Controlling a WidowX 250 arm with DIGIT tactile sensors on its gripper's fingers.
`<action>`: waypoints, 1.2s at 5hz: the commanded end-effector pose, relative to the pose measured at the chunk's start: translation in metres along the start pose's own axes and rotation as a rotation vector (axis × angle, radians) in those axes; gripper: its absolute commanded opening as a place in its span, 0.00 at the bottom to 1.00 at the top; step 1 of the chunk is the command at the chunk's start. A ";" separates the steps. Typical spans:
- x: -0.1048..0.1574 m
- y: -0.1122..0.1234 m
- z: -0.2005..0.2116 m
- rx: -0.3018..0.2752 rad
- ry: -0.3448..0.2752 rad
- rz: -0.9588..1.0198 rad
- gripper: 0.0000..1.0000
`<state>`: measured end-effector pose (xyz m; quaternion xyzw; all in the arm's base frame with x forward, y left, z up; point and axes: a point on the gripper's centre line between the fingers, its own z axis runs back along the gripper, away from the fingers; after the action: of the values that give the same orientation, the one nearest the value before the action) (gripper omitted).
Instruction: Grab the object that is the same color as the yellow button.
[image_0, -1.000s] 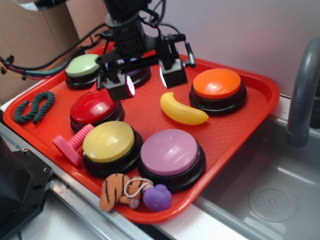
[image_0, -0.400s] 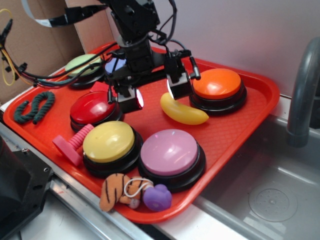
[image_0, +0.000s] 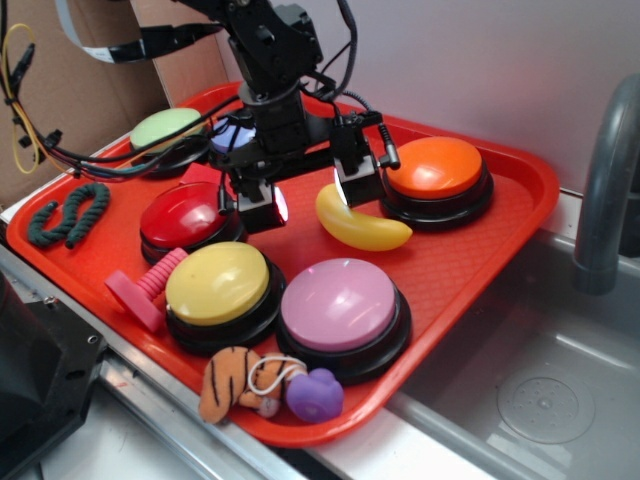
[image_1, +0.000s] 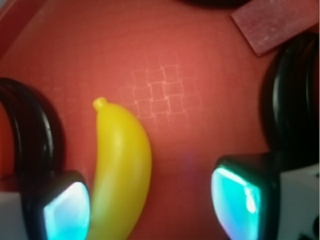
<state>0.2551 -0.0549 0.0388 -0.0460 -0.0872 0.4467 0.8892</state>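
Currently low over red tray (image_0: 480, 270), fingers (image_1: 65, 212) spread wide, gripping nothing; yellow banana (image_0: 358, 222) lying just beside one finger, near orange button (image_0: 434, 168); yellow button (image_0: 218, 283) apart.

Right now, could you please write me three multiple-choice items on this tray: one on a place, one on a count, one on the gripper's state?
1. Where does the banana lie?
A. between the orange button and the pink button
B. on the yellow button
C. in the sink

2. How many dome buttons show on the tray?
A. four
B. six
C. eight

3. How is the gripper?
A. shut on the banana
B. open
C. out of view

Answers: 1 A, it rests on the tray between those two. 2 B, green, blue, red, orange, yellow and pink. 3 B, the wrist view shows its fingers spread, one close beside the banana.
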 end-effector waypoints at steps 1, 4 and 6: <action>-0.001 0.004 0.010 -0.061 0.062 -0.080 1.00; -0.006 -0.006 -0.001 -0.018 0.055 -0.099 0.00; -0.008 -0.012 -0.016 0.010 0.072 -0.130 0.00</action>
<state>0.2621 -0.0735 0.0246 -0.0539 -0.0571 0.3916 0.9168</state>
